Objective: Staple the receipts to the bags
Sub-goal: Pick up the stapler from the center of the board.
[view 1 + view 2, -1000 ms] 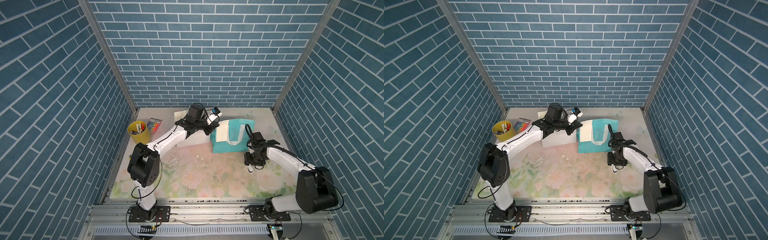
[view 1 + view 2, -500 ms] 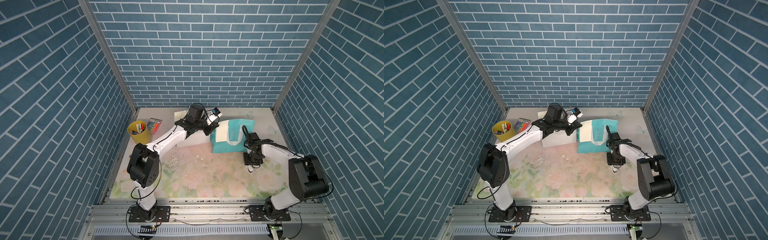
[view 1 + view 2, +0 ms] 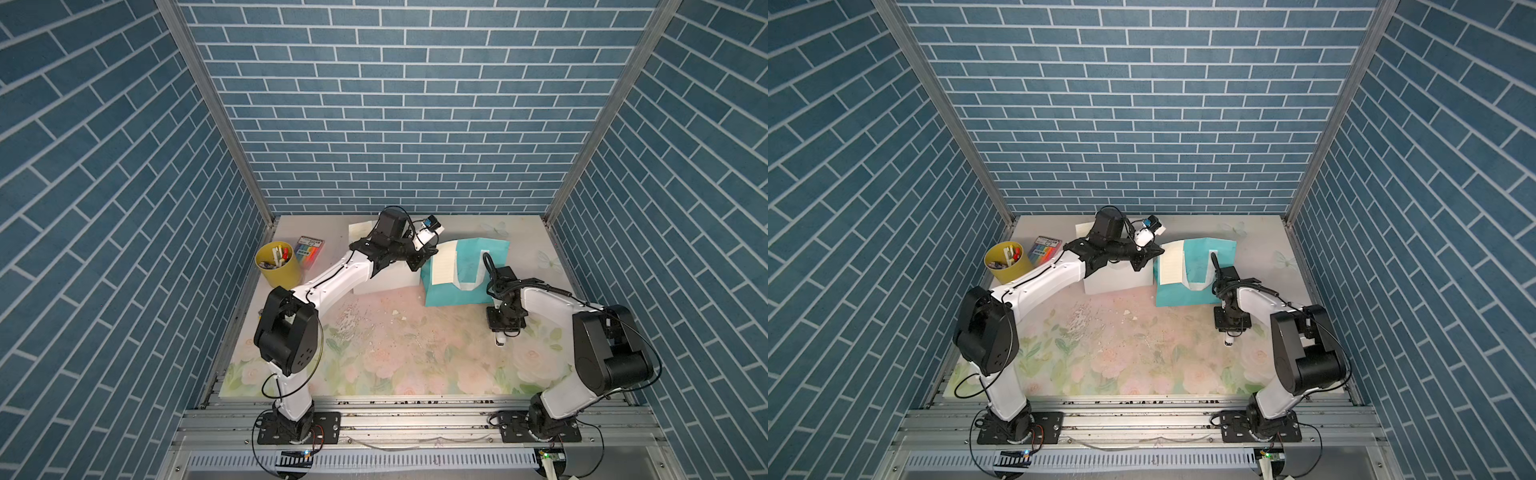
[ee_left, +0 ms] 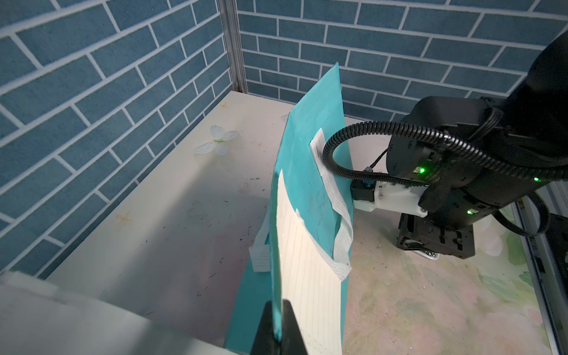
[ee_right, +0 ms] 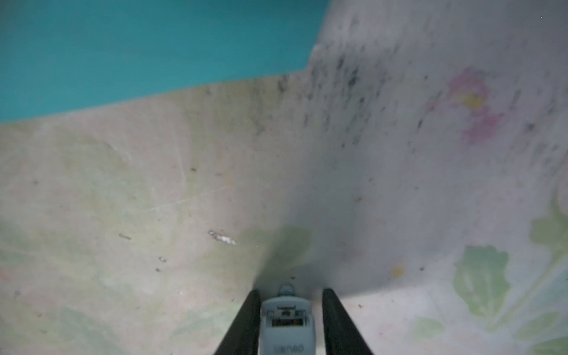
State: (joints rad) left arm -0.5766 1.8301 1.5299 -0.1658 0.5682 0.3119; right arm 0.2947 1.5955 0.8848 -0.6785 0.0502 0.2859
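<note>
- In both top views the left arm reaches from its base across the white bag [image 3: 390, 281] [image 3: 1117, 283] toward the back of the table [image 3: 395, 357]. Its wrist is laid sideways. The left gripper [image 3: 426, 261] [image 3: 1152, 256] is at the teal bag's [image 3: 469, 286] [image 3: 1200, 291] edge on the white bag's side.
- A receipt [image 3: 444, 264] [image 3: 1172, 264] lies on the teal bag just beside that gripper. A cream corner [image 3: 359, 230] shows behind the arm; I cannot tell whether it is a slip or part of a bag.
- The right arm is folded, elbow near the side wall and forearm pointing down. The right gripper [image 3: 502, 332] [image 3: 1228, 332] sits over the stapler [image 3: 501, 341] [image 3: 1228, 341], just clear of the teal bag's near corner.
- The front half of the table is open. The pen cup [image 3: 278, 262] and marker box [image 3: 309, 249] stand by the left wall, well apart from both grippers.
- In the left wrist view the left gripper [image 4: 278, 332] is pinched tight on the teal bag's [image 4: 307, 153] thin edge. The receipt [image 4: 307, 276] lies flat against the bag beside the fingers, under a white handle [image 4: 336, 206]. I cannot tell whether the pinch also catches it.
- In the right wrist view the right gripper [image 5: 290, 292] straddles the stapler [image 5: 287, 325], its jaws narrowed but with a slit on one side. Bare tabletop lies ahead, up to the teal bag's [image 5: 123, 46] edge.
</note>
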